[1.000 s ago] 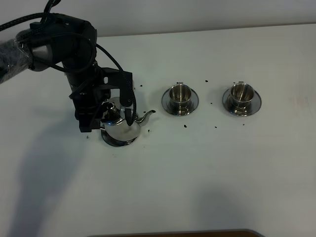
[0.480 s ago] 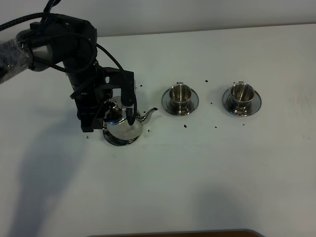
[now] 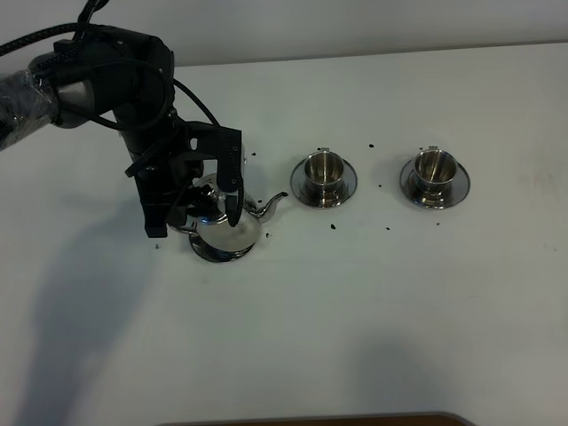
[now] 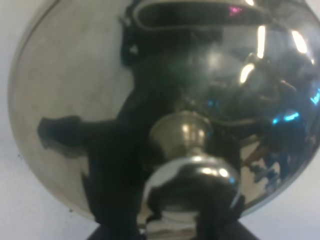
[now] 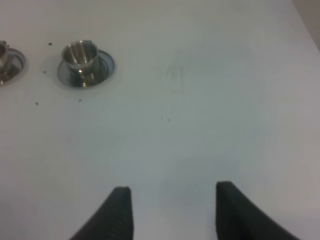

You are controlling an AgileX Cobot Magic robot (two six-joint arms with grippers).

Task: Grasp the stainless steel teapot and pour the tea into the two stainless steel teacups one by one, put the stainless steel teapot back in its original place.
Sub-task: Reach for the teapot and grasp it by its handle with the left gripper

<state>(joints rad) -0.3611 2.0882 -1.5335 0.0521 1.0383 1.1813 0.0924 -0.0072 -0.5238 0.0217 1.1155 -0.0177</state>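
The white tabletop (image 3: pixel 373 311) fills your high view. Your left arm (image 3: pixel 98 80) reaches in from the far left corner, and the left gripper (image 3: pixel 197 213) is down over the stainless steel teapot (image 3: pixel 226 232). One dark finger (image 3: pixel 232 202) stands against the pot's front, just behind the spout (image 3: pixel 271 206), which points toward the cups. You cannot tell from either view whether its jaws are pinching the pot or only straddling it. The wrist view is filled by the domed lid (image 4: pixel 100 100) and its knob (image 4: pixel 192 175). The pot is left of centre, with the rim of its round saucer (image 3: pixel 216 256) showing under the base.

The right gripper (image 5: pixel 172 190) hangs over bare tabletop with its jaws spread and nothing between them.

The two stainless steel teacups stand upright on their own saucers, well apart from each other. The nearer cup (image 3: pixel 323 169) is right of the spout, and the farther cup (image 3: pixel 433 167) is beyond it. Small dark specks (image 3: pixel 333 225) dot the tabletop around them.
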